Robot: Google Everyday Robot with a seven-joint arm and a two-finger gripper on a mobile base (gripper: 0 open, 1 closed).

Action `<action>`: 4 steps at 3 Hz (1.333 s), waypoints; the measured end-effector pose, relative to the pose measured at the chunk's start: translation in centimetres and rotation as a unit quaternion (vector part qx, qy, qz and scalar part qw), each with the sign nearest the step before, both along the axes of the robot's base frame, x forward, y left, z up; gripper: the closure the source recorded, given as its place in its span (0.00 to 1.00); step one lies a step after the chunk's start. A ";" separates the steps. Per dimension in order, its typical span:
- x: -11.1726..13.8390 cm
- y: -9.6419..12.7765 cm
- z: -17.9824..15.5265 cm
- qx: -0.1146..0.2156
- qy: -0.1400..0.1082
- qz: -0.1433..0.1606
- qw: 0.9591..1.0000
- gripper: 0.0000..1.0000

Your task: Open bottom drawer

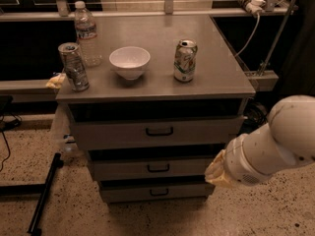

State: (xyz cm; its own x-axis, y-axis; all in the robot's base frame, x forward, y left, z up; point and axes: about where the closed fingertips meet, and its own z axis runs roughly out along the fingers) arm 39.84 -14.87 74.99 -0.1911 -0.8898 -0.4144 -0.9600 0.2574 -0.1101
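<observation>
Currently gripper low right, near right end of bottom drawer, off handle; claw state unreadable

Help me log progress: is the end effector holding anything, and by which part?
Nothing appears held: the end effector hangs beside the right end of the bottom drawer, clear of its black handle.

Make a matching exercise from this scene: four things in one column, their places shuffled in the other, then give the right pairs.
Things:
1. white bowl
2. water bottle
3. bottom drawer
4. gripper

Places:
A. low by the right edge of the cabinet, level with the lower drawers
B. middle of the top
C. back left of the top
D. lowest of three grey fronts

Pairs: 1-B, 2-C, 3-D, 4-A
</observation>
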 end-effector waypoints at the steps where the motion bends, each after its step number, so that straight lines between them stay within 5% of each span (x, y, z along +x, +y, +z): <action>1: -1.6 -0.1 -9.3 -0.016 0.027 0.012 0.999 1.00; 2: -2.6 0.5 -19.7 -0.012 0.057 0.022 0.998 1.00; 3: -1.0 1.3 -27.7 0.009 0.056 0.009 0.998 1.00; 4: -1.0 2.5 -30.7 0.034 0.056 -0.001 0.998 1.00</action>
